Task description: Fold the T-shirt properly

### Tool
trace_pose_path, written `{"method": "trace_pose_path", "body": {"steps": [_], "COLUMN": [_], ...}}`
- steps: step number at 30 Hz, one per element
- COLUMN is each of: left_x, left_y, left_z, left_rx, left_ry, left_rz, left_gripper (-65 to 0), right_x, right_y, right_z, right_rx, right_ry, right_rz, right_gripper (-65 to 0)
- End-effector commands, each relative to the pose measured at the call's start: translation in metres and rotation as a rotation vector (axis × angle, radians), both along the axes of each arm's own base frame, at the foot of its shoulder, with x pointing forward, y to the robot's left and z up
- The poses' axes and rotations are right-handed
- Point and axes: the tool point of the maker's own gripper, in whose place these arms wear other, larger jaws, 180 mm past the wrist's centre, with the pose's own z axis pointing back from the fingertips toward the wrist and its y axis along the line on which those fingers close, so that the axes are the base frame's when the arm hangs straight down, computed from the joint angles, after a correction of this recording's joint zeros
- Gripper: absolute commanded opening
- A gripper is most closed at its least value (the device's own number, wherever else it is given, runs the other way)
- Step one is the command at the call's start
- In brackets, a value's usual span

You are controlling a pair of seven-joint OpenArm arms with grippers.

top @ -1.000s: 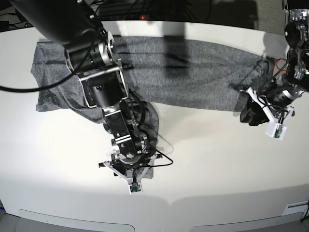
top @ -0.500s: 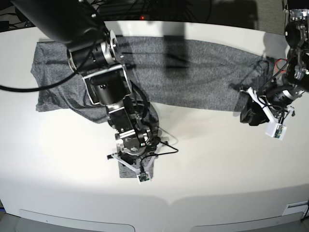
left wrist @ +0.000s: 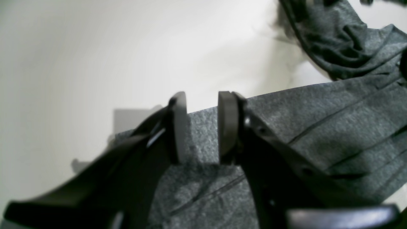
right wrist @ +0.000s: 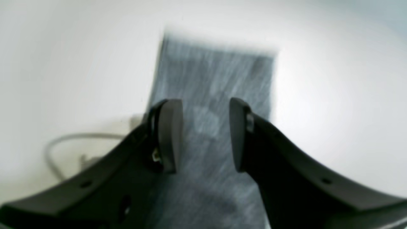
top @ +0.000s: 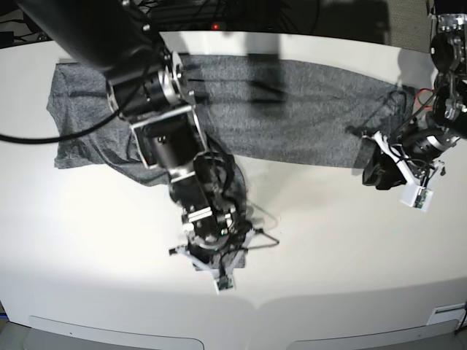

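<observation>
Shirt (top: 292, 109), mottled grey knit, lies spread across the smooth white table (top: 343, 240), its sleeve drawn out under the right gripper (right wrist: 205, 133), whose jaws are parted like the left gripper's (left wrist: 202, 127).

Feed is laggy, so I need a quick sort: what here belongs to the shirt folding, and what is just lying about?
Part of the job:
- T-shirt, spread across the table's far side
- right gripper, open over a grey sleeve
- left gripper, open at the shirt's edge

Just there:
- white table
- cables behind the table
</observation>
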Motion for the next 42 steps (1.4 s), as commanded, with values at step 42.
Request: {"method": "trace_pose_path", "body": {"steps": [42], "left_x": [0.007], "left_y": [0.002], "left_z": [0.014], "left_rx": [-0.002], "left_ry": [-0.049], "left_rz": [-0.006], "left_gripper": [-48.2], "right_x": [-0.107], "right_y": [0.140], "right_z": [-0.058], "right_rx": [-0.161], "right_ry": [0.120], "right_rz": [0.837], "right_gripper": [-40.4]}}
